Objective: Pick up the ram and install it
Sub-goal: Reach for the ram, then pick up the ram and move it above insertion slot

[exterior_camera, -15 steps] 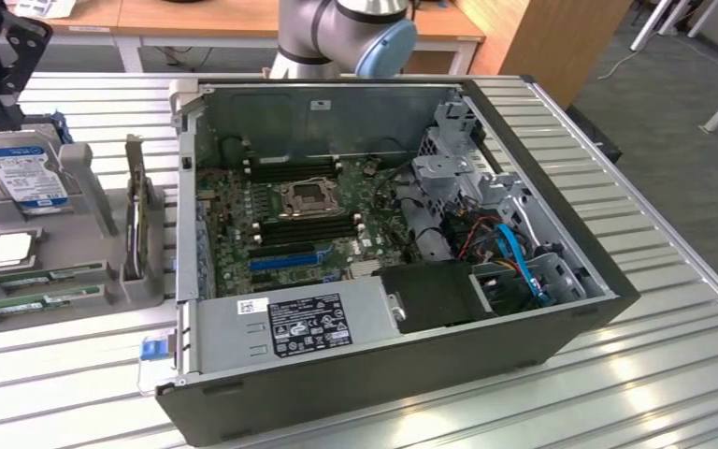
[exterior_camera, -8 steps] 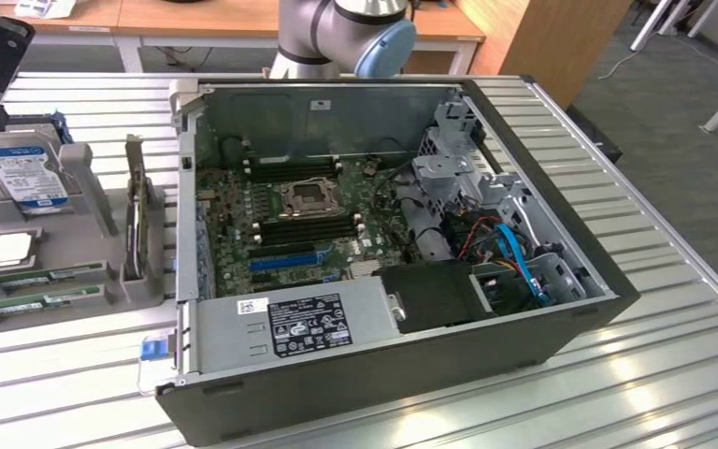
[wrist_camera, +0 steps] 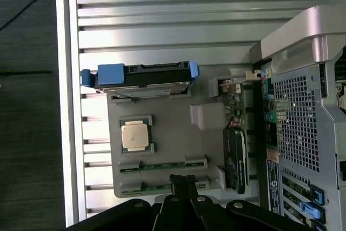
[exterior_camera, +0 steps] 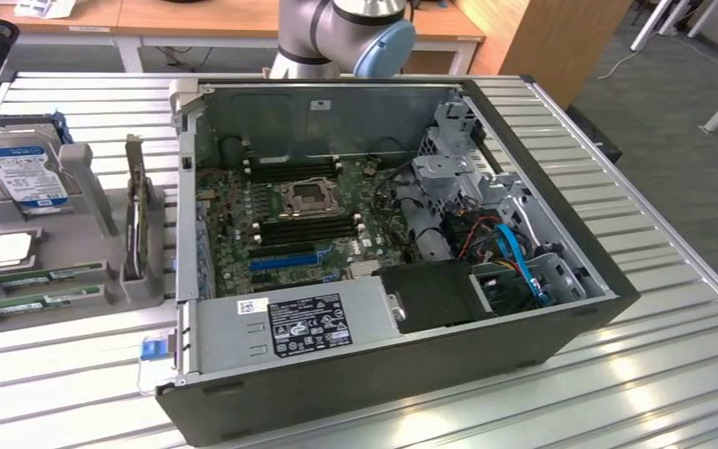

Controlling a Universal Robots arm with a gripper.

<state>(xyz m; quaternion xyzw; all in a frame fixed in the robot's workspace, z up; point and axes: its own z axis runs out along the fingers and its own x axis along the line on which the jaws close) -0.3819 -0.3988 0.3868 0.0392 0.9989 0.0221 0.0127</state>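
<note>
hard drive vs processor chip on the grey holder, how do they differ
The hard drive stands upright on its edge; the processor chip lies flat in a recess. The hard drive is far larger and thicker than the thin square processor chip. The hard drive carries a printed label and blue plastic rails; the processor chip's top is plain silver. Both sit on the grey holder.

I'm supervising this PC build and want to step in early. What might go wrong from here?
The hand is near two ram sticks lying side by side in the gray tray; it might catch both. The motherboard's memory slots closely flank the processor socket; a tilted stick could strike it.
</note>
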